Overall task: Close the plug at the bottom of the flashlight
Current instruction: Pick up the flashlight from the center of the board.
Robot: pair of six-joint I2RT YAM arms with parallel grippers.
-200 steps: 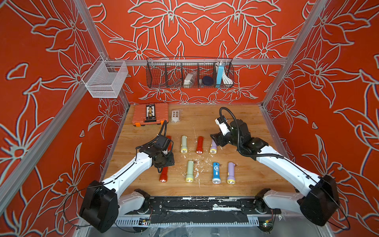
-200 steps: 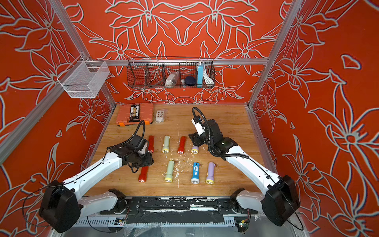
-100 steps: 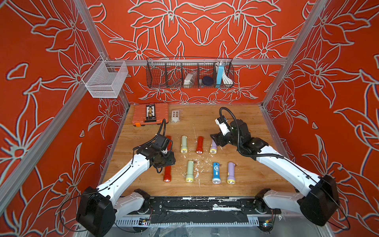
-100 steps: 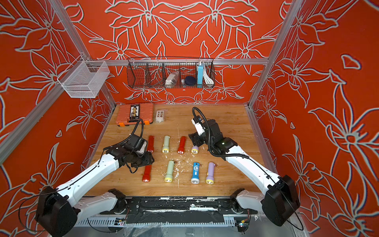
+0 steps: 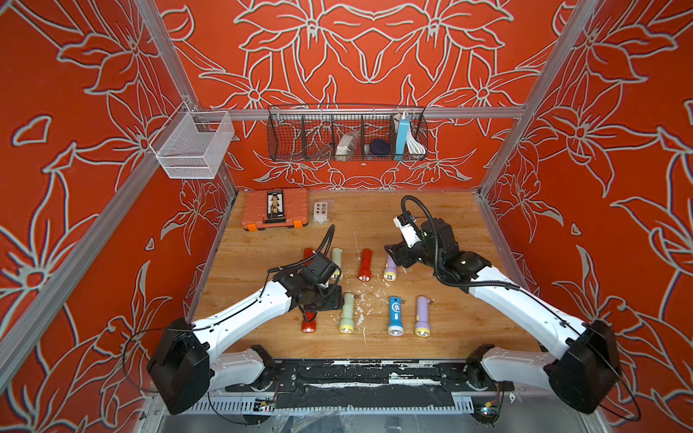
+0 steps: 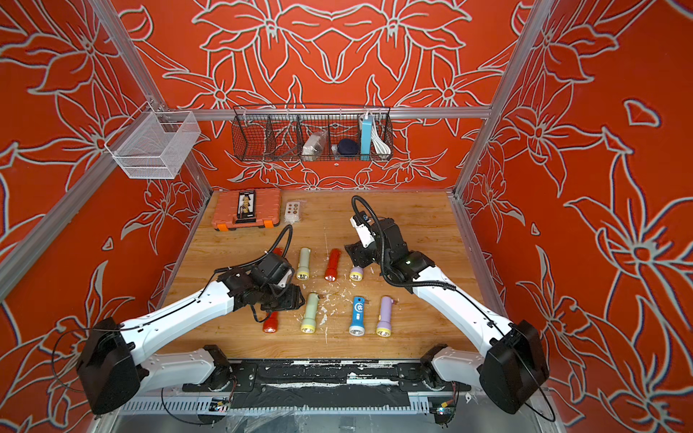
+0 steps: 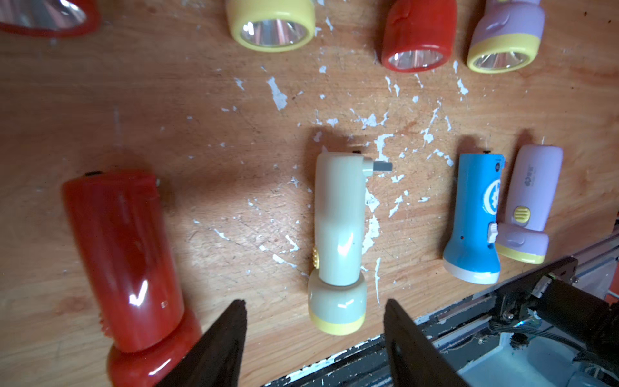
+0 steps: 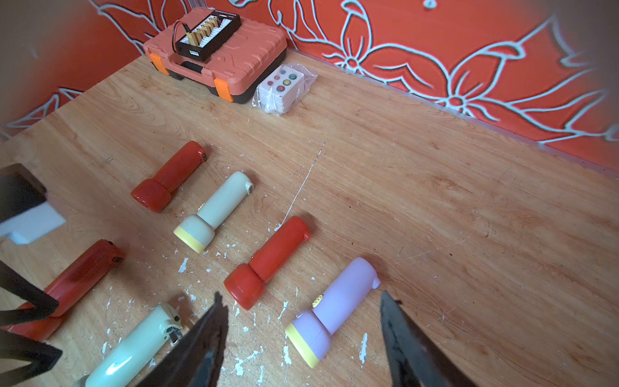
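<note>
**Fold the side plug flat on the pale green flashlight**

The left pincer [image 7: 314, 303] hangs low over the near row. Its jaws are apart and hold nothing, and the head of the pale green flashlight [image 7: 338, 214] lies on the bench below the gap. By my judgement this is the flashlight to work on. At its tail a grey plug [image 7: 380, 166] sticks out sideways, on the side away from the red flashlight [image 7: 120, 254].

To do this well, bring one jaw tip to the plug's outer side and press it back toward the body along its hinge, not down into the wood. The flashlight is round and lies loose, so it will likely roll or slide under a push, and a steadying hold on the barrel would help. The right pincer [image 8: 300, 295], jaws also apart and empty, hovers by the lilac flashlight [image 8: 335, 295] in the far row, well apart from the job.

The bench [image 5: 412, 225] is scuffed pale wood with white flecks [image 7: 278, 95] scattered between the rows. At the back lie an orange case [image 5: 275, 208] and a small button box [image 5: 321, 212]. The walls [image 5: 375, 56] are orange with pale flower outlines. A black wire basket [image 5: 292, 135] hangs on the back rail and a white mesh basket [image 5: 191, 150] hangs in the corner.
</note>
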